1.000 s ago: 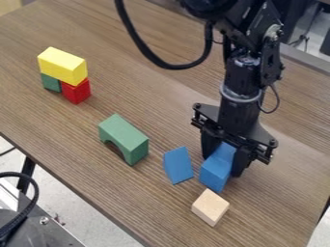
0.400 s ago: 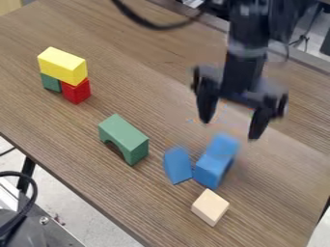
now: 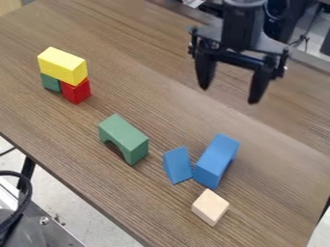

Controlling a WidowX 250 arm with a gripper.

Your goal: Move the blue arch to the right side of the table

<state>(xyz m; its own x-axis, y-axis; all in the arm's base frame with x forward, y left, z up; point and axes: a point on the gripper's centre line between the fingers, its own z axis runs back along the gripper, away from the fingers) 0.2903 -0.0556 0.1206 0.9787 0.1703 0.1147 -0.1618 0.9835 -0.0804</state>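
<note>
The blue arch (image 3: 217,158) rests toward the lower-right corner of the table (image 3: 277,188), beside the blue wedge (image 3: 177,166). The pincer (image 3: 228,96) hangs above, released and spread, presumably because the arch occupies its intended side

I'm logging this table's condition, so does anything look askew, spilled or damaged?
No, nothing stands out: the yellow block sits on the red block and small green block, the green arch stands upright, and the open gripper hangs above the table.

The gripper (image 3: 228,95) hangs spread wide above the table (image 3: 148,207), a long blue block (image 3: 217,157) beside a blue wedge (image 3: 177,165).
</note>
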